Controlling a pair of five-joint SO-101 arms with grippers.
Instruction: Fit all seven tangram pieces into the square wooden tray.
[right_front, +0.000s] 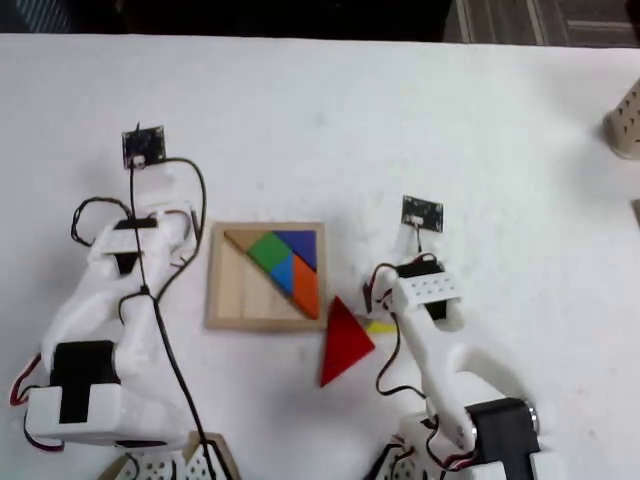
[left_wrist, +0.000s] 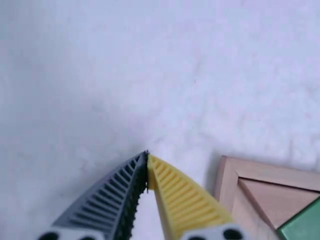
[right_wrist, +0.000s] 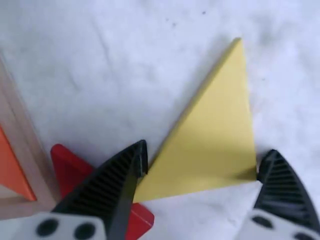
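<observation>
The right gripper (right_wrist: 206, 152) is spread open, its jaws straddling the yellow triangle (right_wrist: 210, 125). That triangle lies flat on the table (right_front: 400, 120), touching the red triangle (right_front: 343, 342) just right of the wooden tray (right_front: 213, 285). A green piece (right_front: 268, 250), a blue piece (right_front: 298, 245) and an orange piece (right_front: 305, 283) sit in the tray. The left gripper (left_wrist: 146, 167) is clenched, tips meeting, beside the tray's left edge.

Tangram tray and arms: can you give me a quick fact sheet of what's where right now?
Tray: holds green piece, blue piece, orange piece
Outside tray: red triangle, yellow triangle
Left gripper: shut, empty, near tray corner
Right gripper: open, straddling yellow triangle
</observation>
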